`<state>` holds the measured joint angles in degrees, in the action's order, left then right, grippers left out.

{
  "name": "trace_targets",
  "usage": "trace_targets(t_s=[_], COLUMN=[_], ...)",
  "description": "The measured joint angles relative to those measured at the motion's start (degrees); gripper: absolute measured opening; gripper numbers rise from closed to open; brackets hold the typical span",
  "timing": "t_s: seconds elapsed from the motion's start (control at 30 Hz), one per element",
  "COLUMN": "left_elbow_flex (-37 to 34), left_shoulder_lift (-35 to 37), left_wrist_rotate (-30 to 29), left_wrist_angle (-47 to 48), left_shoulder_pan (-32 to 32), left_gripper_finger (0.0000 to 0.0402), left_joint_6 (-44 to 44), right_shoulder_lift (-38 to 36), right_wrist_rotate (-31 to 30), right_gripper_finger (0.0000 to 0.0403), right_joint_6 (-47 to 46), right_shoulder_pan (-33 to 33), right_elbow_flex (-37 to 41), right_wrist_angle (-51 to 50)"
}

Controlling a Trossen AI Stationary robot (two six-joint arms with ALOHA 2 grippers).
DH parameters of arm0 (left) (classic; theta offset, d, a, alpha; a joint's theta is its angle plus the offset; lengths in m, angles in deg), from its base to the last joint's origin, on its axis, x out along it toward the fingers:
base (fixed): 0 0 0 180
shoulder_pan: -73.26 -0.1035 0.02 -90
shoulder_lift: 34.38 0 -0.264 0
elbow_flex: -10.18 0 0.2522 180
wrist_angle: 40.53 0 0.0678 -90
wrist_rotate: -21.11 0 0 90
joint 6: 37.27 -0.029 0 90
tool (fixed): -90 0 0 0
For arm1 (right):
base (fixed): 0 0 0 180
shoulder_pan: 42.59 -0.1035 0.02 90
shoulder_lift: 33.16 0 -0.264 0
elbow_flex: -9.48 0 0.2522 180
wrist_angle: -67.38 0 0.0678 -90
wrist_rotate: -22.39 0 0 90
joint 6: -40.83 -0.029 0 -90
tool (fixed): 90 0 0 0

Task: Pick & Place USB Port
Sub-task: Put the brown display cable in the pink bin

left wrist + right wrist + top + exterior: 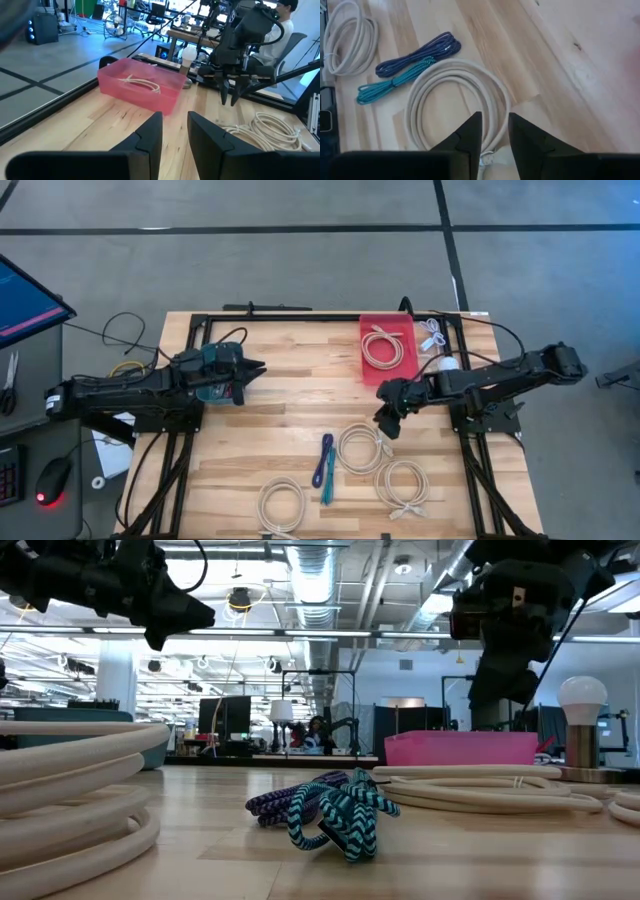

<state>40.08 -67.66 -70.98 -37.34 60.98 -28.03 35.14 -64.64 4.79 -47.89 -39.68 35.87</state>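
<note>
Several coiled white USB cables lie flat on the wooden table. One coil (362,448) (457,105) lies just below my right gripper (385,425) (495,131). That gripper slants down above the coil's far edge, open, with nothing between its fingers and clear of the table. Another white coil (385,347) rests inside the pink tray (372,325) (107,80) at the far right. My left gripper (262,367) (175,132) hovers level over the table's left side, pointing right, open and empty.
Two more white coils (402,485) (282,505) lie near the front edge. A dark blue cable bundle (322,460) (420,52) and a teal one (328,480) (390,85) lie between them. A bulb lamp (582,695) stands right of the tray. Bare wood lies between the two grippers.
</note>
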Motion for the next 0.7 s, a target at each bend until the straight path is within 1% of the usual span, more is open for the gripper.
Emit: trace_targets(t_s=[0.13, 0.33, 0.47, 0.7], left_elbow_flex=[0.00, 0.00, 0.00, 0.00], left_shoulder_lift=[0.00, 0.00, -0.01, 0.00], left_wrist_rotate=[0.00, 0.00, 0.00, 0.00], left_wrist_angle=[-0.02, -0.02, 0.00, 0.02], left_shoulder_pan=[0.00, -0.01, -0.02, -0.02], left_gripper_finger=[0.0090, 0.0090, 0.0090, 0.0090], left_joint_6=[-0.04, -1.47, -1.49, -1.40], right_shoulder_lift=[1.65, 7.61, 11.52, 16.50], right_wrist_rotate=[-0.14, -1.59, -2.28, -2.94], right_gripper_finger=[0.0109, 0.0126, 0.0129, 0.0123], right_joint_6=[-1.64, -4.17, -6.01, -9.23], right_shoulder_pan=[-1.62, -4.12, -5.11, -5.84], right_elbow_flex=[0.00, 0.00, 0.00, 0.00], right_wrist_angle=[0.22, 2.63, 5.43, 7.06])
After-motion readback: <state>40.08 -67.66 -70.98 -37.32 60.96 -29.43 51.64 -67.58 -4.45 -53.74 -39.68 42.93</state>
